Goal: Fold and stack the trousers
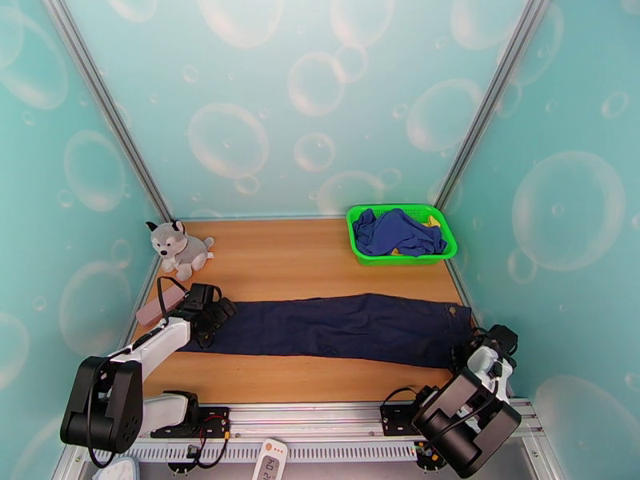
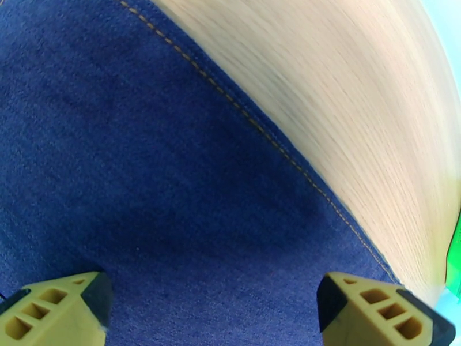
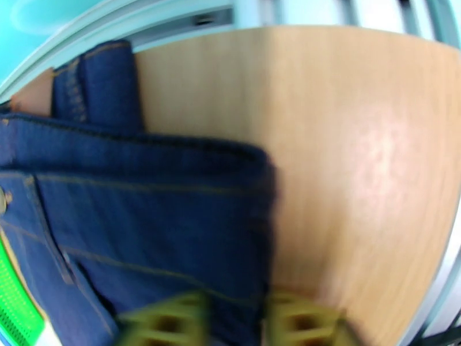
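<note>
The dark navy trousers (image 1: 336, 326) lie stretched left to right across the wooden table, with the waist at the right. My left gripper (image 1: 210, 310) hovers over the leg end at the left. In the left wrist view it (image 2: 213, 307) is open, its yellow fingertips (image 2: 63, 307) spread wide above the denim (image 2: 144, 168) and its orange seam. My right gripper (image 1: 468, 354) sits at the waist end near the front right corner. The right wrist view, which is blurred, shows it (image 3: 236, 318) shut on the edge of the denim waist (image 3: 144, 214).
A green basket (image 1: 404, 258) at the back right holds a brighter blue garment (image 1: 396, 231). A plush husky (image 1: 178, 248) sits at the back left and a pink block (image 1: 152, 312) lies by the left wall. Turquoise walls close in three sides.
</note>
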Robot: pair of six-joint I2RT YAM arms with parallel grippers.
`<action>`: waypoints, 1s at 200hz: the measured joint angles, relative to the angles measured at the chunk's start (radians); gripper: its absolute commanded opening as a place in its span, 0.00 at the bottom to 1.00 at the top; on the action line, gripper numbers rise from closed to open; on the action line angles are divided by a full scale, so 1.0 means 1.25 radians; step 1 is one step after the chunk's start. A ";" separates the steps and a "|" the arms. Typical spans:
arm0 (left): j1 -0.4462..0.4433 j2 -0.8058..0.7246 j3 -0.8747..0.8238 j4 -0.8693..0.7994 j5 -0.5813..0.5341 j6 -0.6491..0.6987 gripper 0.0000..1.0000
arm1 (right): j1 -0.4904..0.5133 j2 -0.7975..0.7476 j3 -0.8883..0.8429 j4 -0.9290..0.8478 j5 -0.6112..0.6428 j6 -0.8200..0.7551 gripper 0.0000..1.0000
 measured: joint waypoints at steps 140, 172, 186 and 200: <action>0.005 -0.008 -0.007 0.005 0.002 0.005 0.99 | 0.299 -0.018 0.282 0.157 -0.077 -0.024 0.00; 0.025 -0.013 -0.015 0.017 0.012 0.008 0.99 | 0.298 0.031 0.315 0.237 -0.189 -0.062 0.02; 0.029 -0.014 -0.016 0.020 0.015 0.009 0.99 | 0.302 0.041 0.336 0.268 -0.236 -0.078 0.00; 0.031 -0.014 -0.016 0.021 0.018 0.009 0.99 | 0.306 0.048 0.362 0.287 -0.269 -0.103 0.00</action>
